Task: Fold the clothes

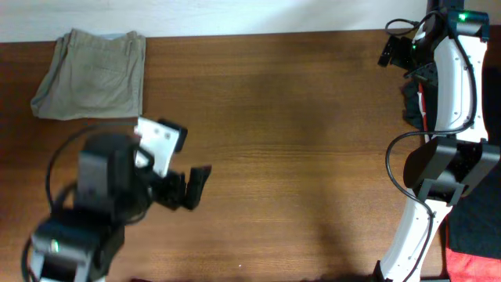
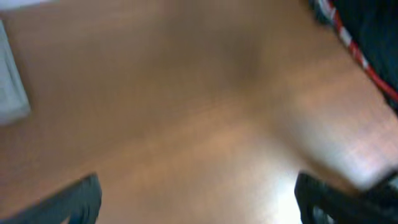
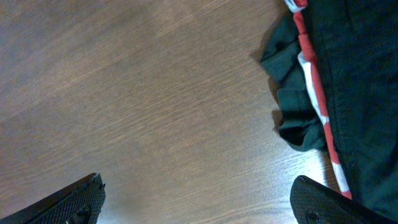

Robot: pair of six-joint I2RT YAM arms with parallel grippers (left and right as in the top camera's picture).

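Note:
The khaki shorts (image 1: 92,74) lie folded into a compact rectangle at the far left corner of the wooden table. My left gripper (image 1: 190,186) is open and empty, hovering over bare wood to the right of and nearer than the shorts; its wrist view is blurred and shows only table between the two finger tips (image 2: 198,199). My right gripper (image 1: 394,48) is open and empty at the far right, above bare wood (image 3: 198,200), next to a dark garment.
A dark green-black garment with a red and white stripe (image 3: 323,81) lies at the right edge of the table (image 1: 297,157), under the right arm (image 1: 413,102). A red cloth (image 1: 474,266) sits at the near right corner. A pale object (image 2: 11,87) shows at the left.

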